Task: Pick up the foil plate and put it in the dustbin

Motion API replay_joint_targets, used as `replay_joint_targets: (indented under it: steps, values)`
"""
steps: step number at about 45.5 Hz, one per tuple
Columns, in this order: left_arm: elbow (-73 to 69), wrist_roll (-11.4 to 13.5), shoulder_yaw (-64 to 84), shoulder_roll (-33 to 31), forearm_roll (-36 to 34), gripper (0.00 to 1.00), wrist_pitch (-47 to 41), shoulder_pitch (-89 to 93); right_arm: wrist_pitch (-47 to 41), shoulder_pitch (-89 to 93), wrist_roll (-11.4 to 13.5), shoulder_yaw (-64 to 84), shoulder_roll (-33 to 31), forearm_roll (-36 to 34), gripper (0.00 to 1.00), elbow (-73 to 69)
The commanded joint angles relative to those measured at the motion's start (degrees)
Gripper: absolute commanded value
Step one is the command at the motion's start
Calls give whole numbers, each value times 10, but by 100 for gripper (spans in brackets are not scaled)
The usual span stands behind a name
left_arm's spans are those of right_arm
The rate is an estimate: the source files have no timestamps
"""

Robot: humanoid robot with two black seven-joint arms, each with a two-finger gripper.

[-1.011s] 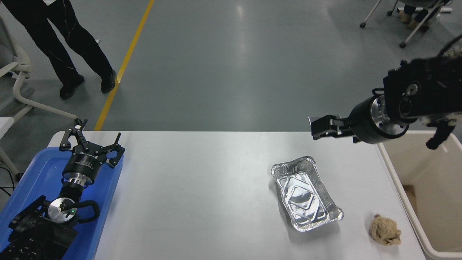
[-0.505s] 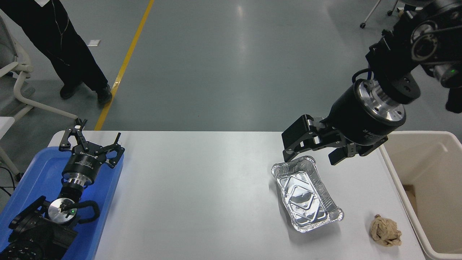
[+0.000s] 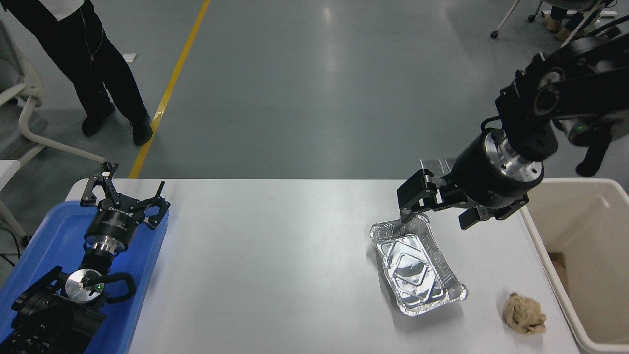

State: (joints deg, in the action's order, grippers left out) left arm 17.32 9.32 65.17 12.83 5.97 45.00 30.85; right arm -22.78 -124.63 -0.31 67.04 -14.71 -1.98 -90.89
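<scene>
head view: white table (image 3: pixel 275 255) before grey floor (image 3: pixel 314 88), right gripper (image 3: pixel 437 216) fingers wide, one tip overlapping foil plate (image 3: pixel 416 263) in view

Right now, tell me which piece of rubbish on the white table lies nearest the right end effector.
The shiny silver rectangular foil plate: in this view its far rim is overlapped by the open right end effector. The crumpled brown paper ball lies further off.

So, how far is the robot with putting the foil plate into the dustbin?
Nothing is finished yet. The foil plate lies on the white table, not lifted. In hand: the right gripper is open, one finger tip overlapping the plate's far corner in view; contact is unclear. Left to do: grasp, lift, carry to the dustbin on the right. The left gripper is parked over the blue tray.
</scene>
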Motion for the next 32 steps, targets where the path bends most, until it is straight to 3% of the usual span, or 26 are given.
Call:
replay_joint_targets:
  steps: [1,16,25,32]
  values:
    - [0,-1,0,0,0,99,0,0,124,170,-72,7,13,76,100,92]
    - [1,-1,0,0,0,99,0,0,188,366,-101,-1,24,145,100,236]
    - [1,-1,0,-1,-1,99,0,1,220,492,-122,-4,64,159,100,354]
    - [1,-2,0,-1,-1,99,0,1,223,540,-123,-5,72,186,100,404]
